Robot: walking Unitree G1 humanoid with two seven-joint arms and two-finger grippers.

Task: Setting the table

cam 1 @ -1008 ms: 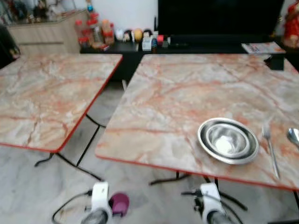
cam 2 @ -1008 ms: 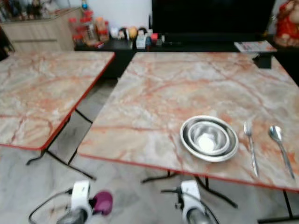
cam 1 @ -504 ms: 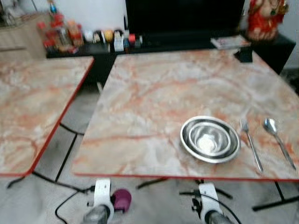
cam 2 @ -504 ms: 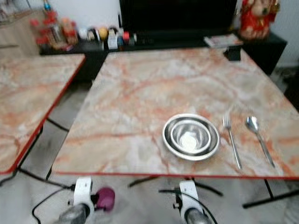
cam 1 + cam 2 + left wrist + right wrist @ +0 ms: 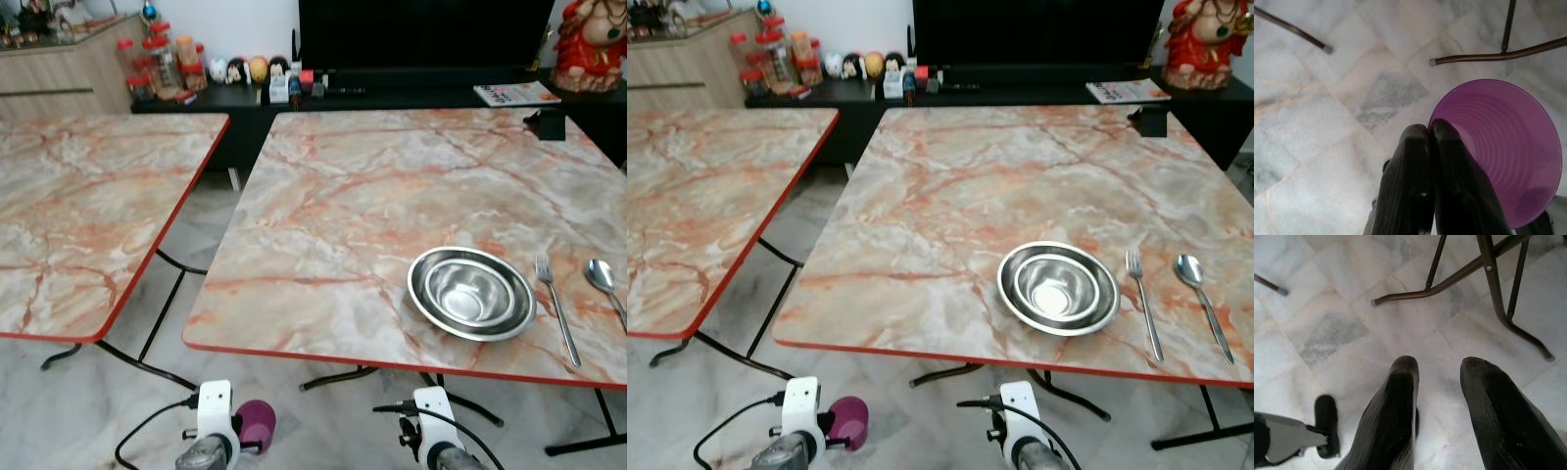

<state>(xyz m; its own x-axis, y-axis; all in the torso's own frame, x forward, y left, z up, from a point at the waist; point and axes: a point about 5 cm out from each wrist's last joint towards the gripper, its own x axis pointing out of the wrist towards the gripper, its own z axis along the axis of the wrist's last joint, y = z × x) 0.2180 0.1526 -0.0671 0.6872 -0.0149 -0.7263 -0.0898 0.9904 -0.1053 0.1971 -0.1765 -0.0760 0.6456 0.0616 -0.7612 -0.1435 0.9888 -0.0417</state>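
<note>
I'm standing just short of the near table (image 5: 323, 245) with both arms low. My left gripper (image 5: 1431, 131) is pinched shut on the rim of the purple cup (image 5: 1503, 147), one finger inside, one outside, so the cup hangs mouth-out and rides along without slipping; it sits below the table edge, over the floor. My right gripper (image 5: 1437, 369) is empty, fingers spread, hanging idle over the tiles. On the table the place is half laid: nested steel bowls (image 5: 472, 293), fork (image 5: 555, 305) just right of them, spoon (image 5: 605, 284) beyond. I reckon the cup belongs near that setting. No readable writing anywhere; the magazine (image 5: 516, 93) is too small.
</note>
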